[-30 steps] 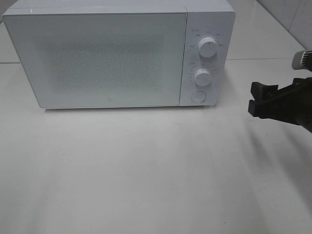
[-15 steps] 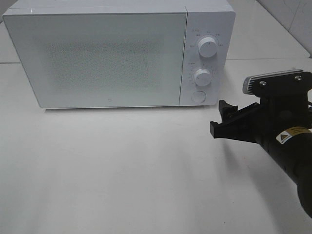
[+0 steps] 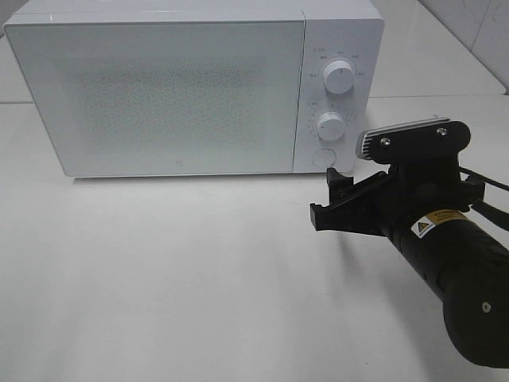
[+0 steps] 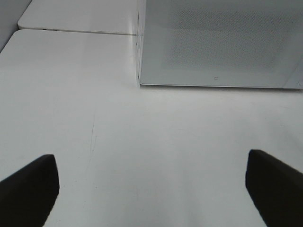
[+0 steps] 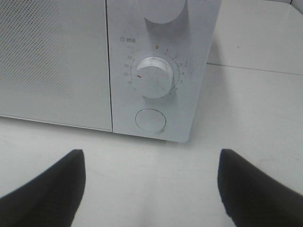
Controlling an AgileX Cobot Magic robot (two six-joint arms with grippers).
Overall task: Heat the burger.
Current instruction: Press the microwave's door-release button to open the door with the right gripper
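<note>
Overhead view: white microwave point(image 3: 159, 95) stands at the back of the white table point(image 3: 199, 278). Its door point(image 3: 159, 103) is shut. The door window is a fine dotted screen and nothing can be made out behind it.

Burger: shows in none of the views, so I cannot tell where it is.

Control panel point(image 3: 338, 103), on the microwave's right side, from top to bottom: upper knob point(image 3: 339, 77), lower knob point(image 3: 331, 124), round button point(image 3: 323, 157).

Right end effector point(image 3: 326, 199): over the table just in front of the microwave's lower right corner, fingers pointing toward the panel, close to it but apart from it. Jaws wide, nothing between them. The black arm comes in from the right edge of the overhead view, and a grey camera housing point(image 3: 409, 142) sits on top of the wrist.

Right wrist view: right end effector point(image 5: 151, 198) faces the panel, with both dark fingers point(image 5: 42, 194) at the frame corners and bare table between them. The lower knob point(image 5: 152, 77) and round button point(image 5: 150, 120) lie straight ahead. A small red mark on the knob's rim sits on the door side, by the printed numbers.

Left end effector point(image 4: 151, 194): seen only in its own wrist view. Jaws wide, holding nothing, over bare table and well apart from the microwave point(image 4: 218, 42), facing the door's left corner.
</note>
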